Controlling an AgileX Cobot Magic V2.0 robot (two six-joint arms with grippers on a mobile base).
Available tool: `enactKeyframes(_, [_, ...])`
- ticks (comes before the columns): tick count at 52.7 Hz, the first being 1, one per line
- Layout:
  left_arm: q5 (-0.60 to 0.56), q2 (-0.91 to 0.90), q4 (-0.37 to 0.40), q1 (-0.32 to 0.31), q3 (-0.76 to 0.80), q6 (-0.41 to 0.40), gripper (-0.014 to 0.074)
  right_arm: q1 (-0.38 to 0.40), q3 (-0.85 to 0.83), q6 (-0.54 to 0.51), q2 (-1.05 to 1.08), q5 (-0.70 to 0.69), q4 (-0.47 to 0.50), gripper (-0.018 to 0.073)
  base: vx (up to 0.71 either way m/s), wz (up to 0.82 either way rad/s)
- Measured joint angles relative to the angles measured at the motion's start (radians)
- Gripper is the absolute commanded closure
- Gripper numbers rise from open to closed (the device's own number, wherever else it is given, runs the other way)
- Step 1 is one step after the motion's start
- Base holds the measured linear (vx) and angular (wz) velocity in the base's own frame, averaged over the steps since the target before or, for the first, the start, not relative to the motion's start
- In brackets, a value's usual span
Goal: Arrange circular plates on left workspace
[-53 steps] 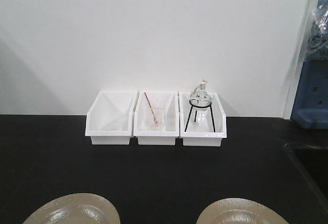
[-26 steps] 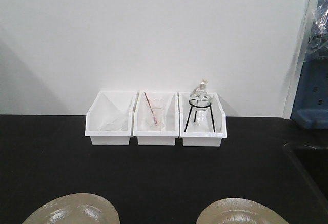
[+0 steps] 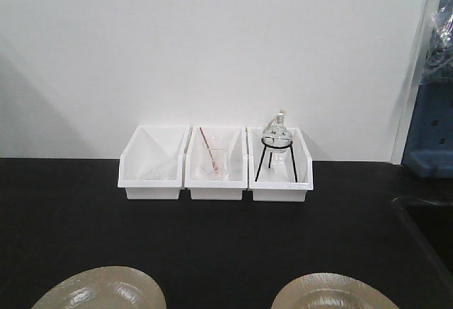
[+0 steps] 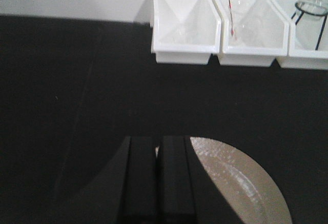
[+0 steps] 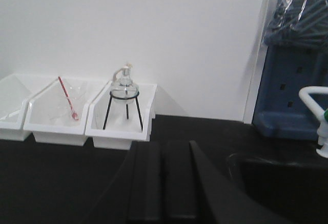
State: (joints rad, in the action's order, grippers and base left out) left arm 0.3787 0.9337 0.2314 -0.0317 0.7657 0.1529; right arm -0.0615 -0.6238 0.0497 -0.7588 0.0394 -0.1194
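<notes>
Well, nothing shifts over the last sec. L plate (image 3: 99, 289) and R plate (image 3: 333, 293) keep the same spots at the near edge of the counter (image 3: 212, 231), well apart, both cut off by the frame bottom. L gripper (image 4: 156, 149) hangs w/ fingers pressed together, empty, over what is prob. the L plate's left rim; can't tell if it touches. R gripper (image 5: 161, 152) is also closed on nothing, above bare counter. So I'd judge no plate is in hand and arranging is not yet begun. Counter is matte black and flat. At the back, three white bins (image 3: 216, 178) stand in a row by the wall (image 3: 212, 40); mid one holds a red rod (image 3: 207, 150), R one a flask (image 3: 276, 133). Far right are the sink (image 3: 428, 235) and a blue unit (image 3: 432, 136).
</notes>
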Motion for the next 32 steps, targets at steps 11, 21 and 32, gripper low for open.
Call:
enactKeyframes(11, [0.071,0.142,0.034,0.067,0.068,-0.039,0.042,0.0,0.0,0.0,-0.031,0.008,0.0,0.0564,0.0,0.0])
enactKeyframes(21, [0.108,0.254,0.035,0.297,0.074,-0.057,0.0537,0.0,0.0,0.0,-0.031,0.008,0.0,0.0564,0.0,0.0])
enactKeyframes(32, [0.121,0.421,0.192,0.492,0.075,0.035,0.0605,0.0,0.0,0.0,-0.031,0.008,0.0,0.0564,0.0,0.0])
